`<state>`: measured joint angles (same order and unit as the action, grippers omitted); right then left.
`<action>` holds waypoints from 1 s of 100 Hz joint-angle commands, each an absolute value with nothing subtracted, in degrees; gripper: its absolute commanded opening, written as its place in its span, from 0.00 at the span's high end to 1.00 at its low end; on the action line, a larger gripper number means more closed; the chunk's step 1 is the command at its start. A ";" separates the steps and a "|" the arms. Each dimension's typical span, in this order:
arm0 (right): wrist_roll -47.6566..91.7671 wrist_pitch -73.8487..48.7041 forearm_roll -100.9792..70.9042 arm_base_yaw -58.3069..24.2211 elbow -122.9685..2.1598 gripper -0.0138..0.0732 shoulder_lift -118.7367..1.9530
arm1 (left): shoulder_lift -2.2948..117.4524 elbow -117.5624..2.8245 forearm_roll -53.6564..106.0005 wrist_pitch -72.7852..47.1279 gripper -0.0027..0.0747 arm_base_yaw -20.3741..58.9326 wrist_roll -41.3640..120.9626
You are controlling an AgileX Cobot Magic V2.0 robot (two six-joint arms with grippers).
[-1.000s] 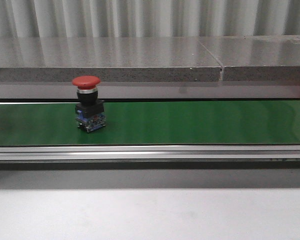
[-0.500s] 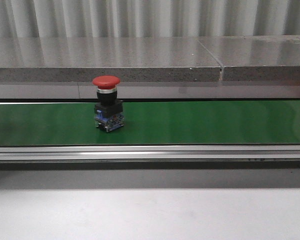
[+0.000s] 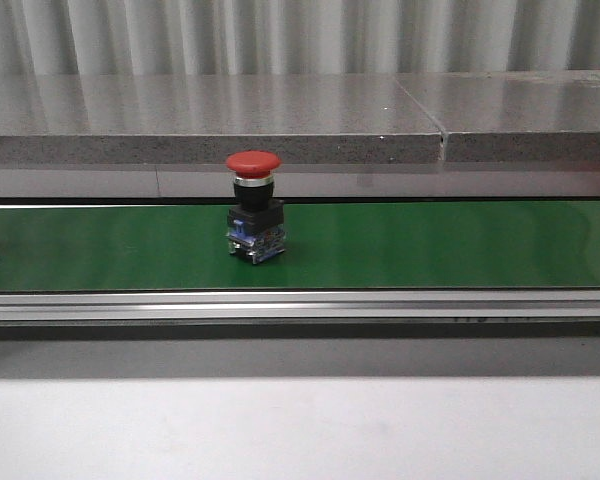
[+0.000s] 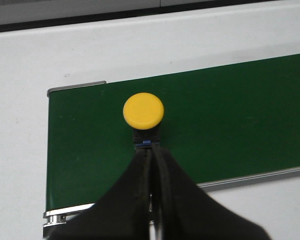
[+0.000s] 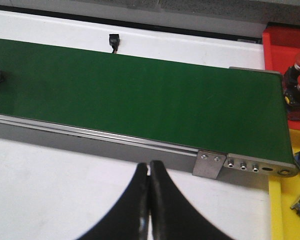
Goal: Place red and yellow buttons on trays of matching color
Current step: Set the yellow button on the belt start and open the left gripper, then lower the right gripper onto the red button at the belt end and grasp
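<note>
Riding upright on the green belt, the red button stands on its black base with the cap up, so a grasp would have to come from above or from the sides. A yellow button stands near the belt's end in the left wrist view, also cap up, and the left gripper hangs just over its near side with its fingers pressed together and holding nothing. The right gripper is likewise closed and empty, poised above the bare table on the near side of the belt, close to the belt's other end where the trays wait; that looks like a station for catching buttons as they arrive. A red tray past that end already holds at least two red buttons, and a yellow tray lies on the near side of it. Both trays are cut off by the frame, so their contents cannot be counted; something with a metal base on the yellow tray is too cropped to name. At the front view's left edge a dark sliver on the belt is probably the yellow button, but too little shows to tell. Neither arm appears in the front view.
</note>
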<state>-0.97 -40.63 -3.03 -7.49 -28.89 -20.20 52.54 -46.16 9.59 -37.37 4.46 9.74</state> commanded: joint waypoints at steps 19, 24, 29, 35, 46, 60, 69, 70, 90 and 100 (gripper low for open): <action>-0.48 -34.90 -2.56 -7.55 -30.25 0.92 -20.61 | 38.78 -38.17 10.68 -31.53 0.99 4.87 9.78; -0.48 -34.79 -2.56 -7.55 -30.46 0.92 -20.85 | 36.70 -36.92 10.68 -31.40 0.99 4.87 9.78; -0.48 -35.01 -2.50 -7.55 -30.90 0.92 -21.50 | 34.93 -35.84 10.68 -31.30 0.99 4.87 9.78; -0.43 -35.32 -2.45 -7.55 -31.92 0.92 -22.65 | 33.00 -34.80 10.68 -31.14 0.99 4.87 9.78; -0.43 -35.52 -1.57 -8.26 -34.68 0.92 -25.77 | 30.66 -33.90 10.68 -31.14 0.99 4.87 9.78; -0.43 -35.57 1.78 -11.49 -39.46 0.92 -30.55 | 29.73 -33.90 10.68 -30.88 0.99 4.87 9.78; -0.43 -35.69 3.71 -13.18 -42.83 0.92 -34.92 | 29.73 -33.90 10.68 -30.65 0.99 4.87 9.78; -0.43 -35.75 3.80 -13.26 -43.43 0.92 -35.30 | 29.73 -33.90 10.68 -30.65 0.99 4.87 9.78; -0.43 -38.24 3.87 -16.56 -52.06 0.83 -46.01 | 29.73 -33.90 10.68 -30.82 0.99 4.87 9.78; -0.43 -40.64 3.87 -18.36 -56.22 0.66 -51.49 | 29.73 -33.90 10.68 -30.82 0.99 4.87 9.78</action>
